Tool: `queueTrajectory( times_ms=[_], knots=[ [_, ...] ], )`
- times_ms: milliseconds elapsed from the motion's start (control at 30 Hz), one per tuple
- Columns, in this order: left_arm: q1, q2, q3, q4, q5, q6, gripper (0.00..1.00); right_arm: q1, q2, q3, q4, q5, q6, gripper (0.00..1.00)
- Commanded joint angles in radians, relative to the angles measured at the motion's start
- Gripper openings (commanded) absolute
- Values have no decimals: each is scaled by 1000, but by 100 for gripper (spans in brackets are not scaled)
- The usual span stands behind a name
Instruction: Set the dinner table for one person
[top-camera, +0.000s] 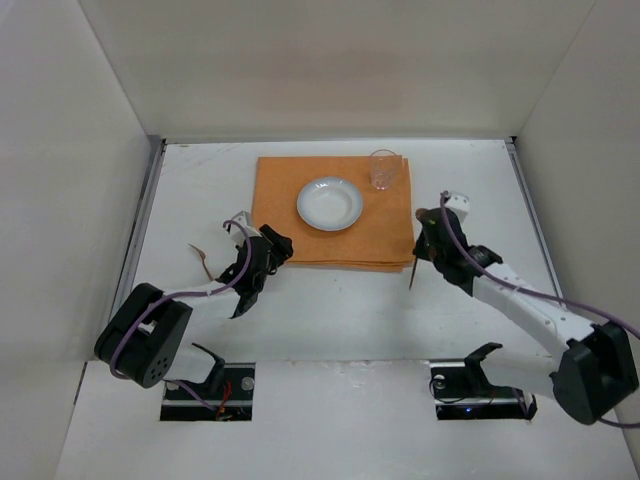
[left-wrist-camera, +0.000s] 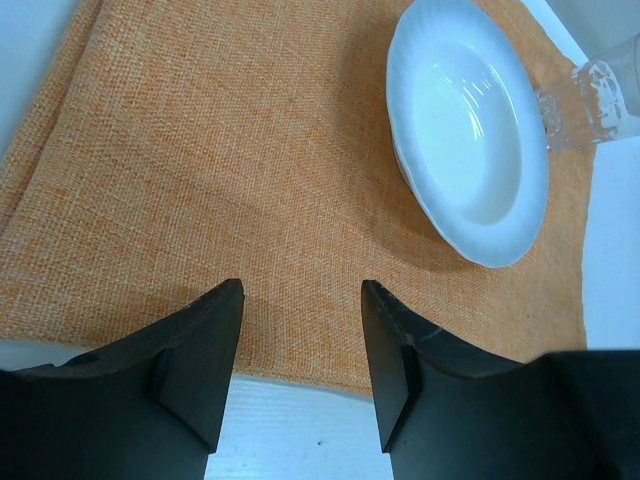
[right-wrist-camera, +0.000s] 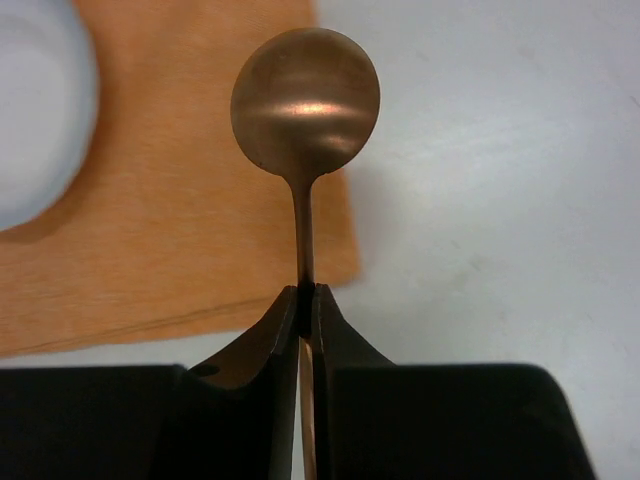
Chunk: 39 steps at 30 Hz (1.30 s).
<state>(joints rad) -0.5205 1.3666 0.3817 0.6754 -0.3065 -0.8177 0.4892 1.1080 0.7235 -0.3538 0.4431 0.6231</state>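
The dinner table (top-camera: 330, 320) is the white tabletop. An orange cloth (top-camera: 290, 215) lies on it and carries a white plate (top-camera: 329, 203) and a clear glass (top-camera: 383, 169) at its far right corner. My right gripper (top-camera: 425, 238) is shut on the thin handle of a copper spoon (right-wrist-camera: 305, 100). It holds the spoon above the table at the cloth's near right corner, bowl pointing away (right-wrist-camera: 306, 298). My left gripper (top-camera: 277, 248) is open and empty over the cloth's near edge (left-wrist-camera: 300, 350). The plate (left-wrist-camera: 465, 130) and glass (left-wrist-camera: 590, 100) lie ahead to its right.
A small brown utensil (top-camera: 200, 258) lies on the table left of my left arm. Grey rails (top-camera: 140, 230) run along the table sides, with white walls around.
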Motion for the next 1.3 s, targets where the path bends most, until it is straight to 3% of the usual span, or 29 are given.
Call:
queueTrajectory(
  times_ms=[0,233,667,733,1033,1267],
  knots=[
    [14,-14,8,27,6,-9,48,35,158,144,186,-76,-161,9],
    [11,-30,3,24,-6,2,48,21,496,413,240,-187,-257,9],
    [3,-24,8,23,-14,6,48,-54,704,430,297,-245,-169,14],
    [-5,-23,9,27,-25,18,48,-59,710,419,314,-247,-157,17],
    [3,-24,11,18,-22,22,48,-54,603,363,328,-236,-152,50],
    [1,-49,11,12,-57,67,47,-25,350,202,375,-150,-111,54]
  ],
)
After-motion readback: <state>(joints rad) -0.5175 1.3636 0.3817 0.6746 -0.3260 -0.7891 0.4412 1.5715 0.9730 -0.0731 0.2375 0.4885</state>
